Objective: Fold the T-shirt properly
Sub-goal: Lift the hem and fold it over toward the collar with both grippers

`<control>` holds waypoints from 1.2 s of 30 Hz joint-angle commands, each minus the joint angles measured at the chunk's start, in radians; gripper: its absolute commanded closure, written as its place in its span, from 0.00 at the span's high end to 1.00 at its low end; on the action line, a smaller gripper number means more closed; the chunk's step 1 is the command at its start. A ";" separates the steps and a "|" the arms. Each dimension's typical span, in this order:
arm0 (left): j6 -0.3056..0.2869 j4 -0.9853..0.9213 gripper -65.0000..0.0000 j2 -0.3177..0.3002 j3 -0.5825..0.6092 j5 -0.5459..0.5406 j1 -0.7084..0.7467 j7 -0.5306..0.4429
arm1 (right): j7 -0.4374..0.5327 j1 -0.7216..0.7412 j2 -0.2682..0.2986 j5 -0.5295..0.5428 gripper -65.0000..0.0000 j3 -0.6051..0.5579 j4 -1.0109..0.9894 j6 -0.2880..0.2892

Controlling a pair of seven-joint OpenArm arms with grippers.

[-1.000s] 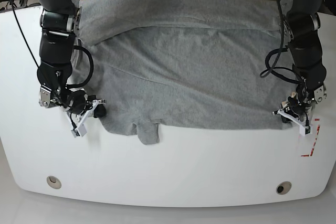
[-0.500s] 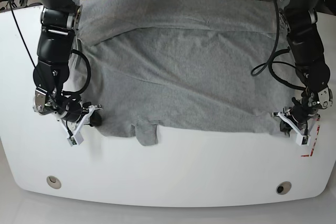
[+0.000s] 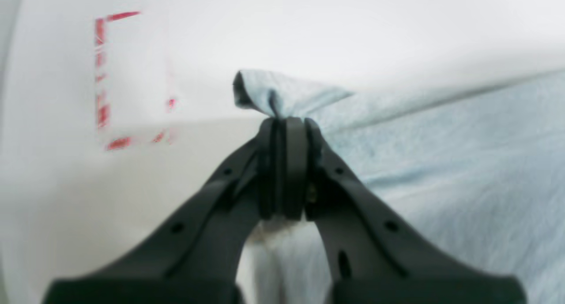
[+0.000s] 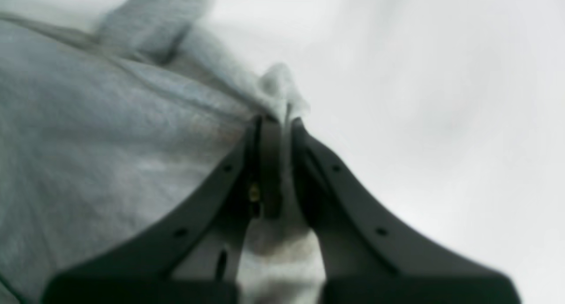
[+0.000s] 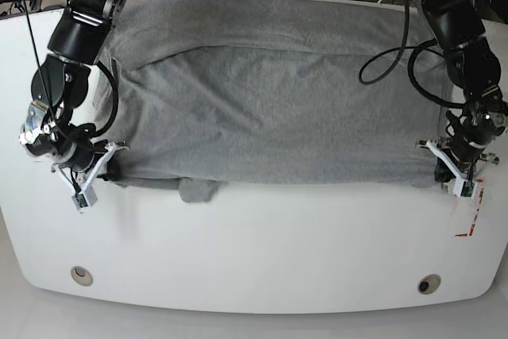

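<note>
The heather-grey T-shirt (image 5: 270, 101) lies spread across the white table, plain side up, stretched taut between both arms. My left gripper (image 5: 444, 174) is shut on the shirt's corner at the base view's right; in the left wrist view the cloth (image 3: 397, 163) bunches out above the closed left gripper (image 3: 284, 123). My right gripper (image 5: 99, 180) is shut on the opposite corner at the base view's left. In the right wrist view, fabric (image 4: 110, 118) is pinched between the closed tips of the right gripper (image 4: 276, 121). A small flap (image 5: 198, 190) hangs below the near hem.
Red tape marks (image 5: 468, 216) sit on the table (image 5: 262, 260) by the left gripper, seen as a red outline (image 3: 106, 79) in the left wrist view. Two round holes (image 5: 79, 275) (image 5: 429, 284) lie near the front edge. Cables run behind the table.
Both grippers have pulled outward and away from each other, drawing the shirt wider and flatter. The near hem has straightened and shifted toward the back.
</note>
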 commanded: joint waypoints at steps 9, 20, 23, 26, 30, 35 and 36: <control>-0.091 0.250 0.00 -0.004 -0.069 0.003 0.196 0.032 | -0.136 -0.185 0.016 0.186 0.00 0.126 0.290 -0.002; -0.115 0.337 0.00 0.019 -0.192 0.003 0.366 0.032 | -0.178 -0.425 -0.004 0.345 0.00 0.246 0.397 -0.002; -0.115 0.349 0.00 0.021 -0.207 0.003 0.400 0.032 | -0.178 -0.469 -0.006 0.367 0.00 0.250 0.420 -0.002; -0.115 0.365 0.00 0.021 -0.210 0.003 0.440 0.032 | -0.178 -0.524 -0.006 0.396 0.00 0.255 0.448 -0.002; -0.115 0.397 0.00 0.021 -0.210 0.003 0.492 0.032 | -0.178 -0.581 -0.006 0.437 0.00 0.255 0.461 -0.002; -0.115 0.425 0.00 0.021 -0.207 0.003 0.549 0.032 | -0.176 -0.621 -0.009 0.448 0.00 0.255 0.460 -0.002; -0.115 0.425 0.00 0.021 -0.207 0.003 0.556 0.032 | -0.178 -0.621 -0.016 0.448 0.00 0.255 0.460 -0.002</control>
